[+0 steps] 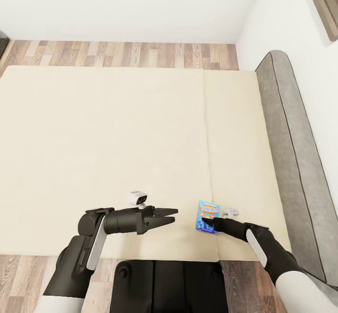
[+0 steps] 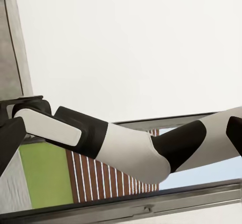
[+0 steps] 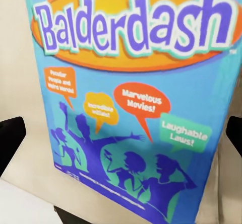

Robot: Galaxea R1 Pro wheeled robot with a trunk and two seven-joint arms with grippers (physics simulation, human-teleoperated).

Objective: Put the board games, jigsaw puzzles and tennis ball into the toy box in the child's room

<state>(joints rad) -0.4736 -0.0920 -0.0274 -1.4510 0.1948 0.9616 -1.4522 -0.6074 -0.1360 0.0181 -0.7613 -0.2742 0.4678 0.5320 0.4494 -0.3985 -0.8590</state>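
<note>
A small blue board game (image 1: 208, 211), printed "Balderdash" (image 3: 136, 83), lies flat on the cream mattress of the bed (image 1: 117, 139) near its front edge. My right gripper (image 1: 206, 221) reaches over the box's near end. In the right wrist view its black fingertips (image 3: 10, 143) stand wide apart at either side of the box, with a gap on one side, so the right gripper (image 3: 121, 138) is open. My left gripper (image 1: 174, 214) hovers open and empty over the mattress, a short way left of the box.
The dark grey bed frame (image 1: 286, 130) runs along the right side against a white wall. Wooden floor (image 1: 122, 54) shows beyond the bed and under my base. The left wrist view looks across at my right arm (image 2: 126, 148).
</note>
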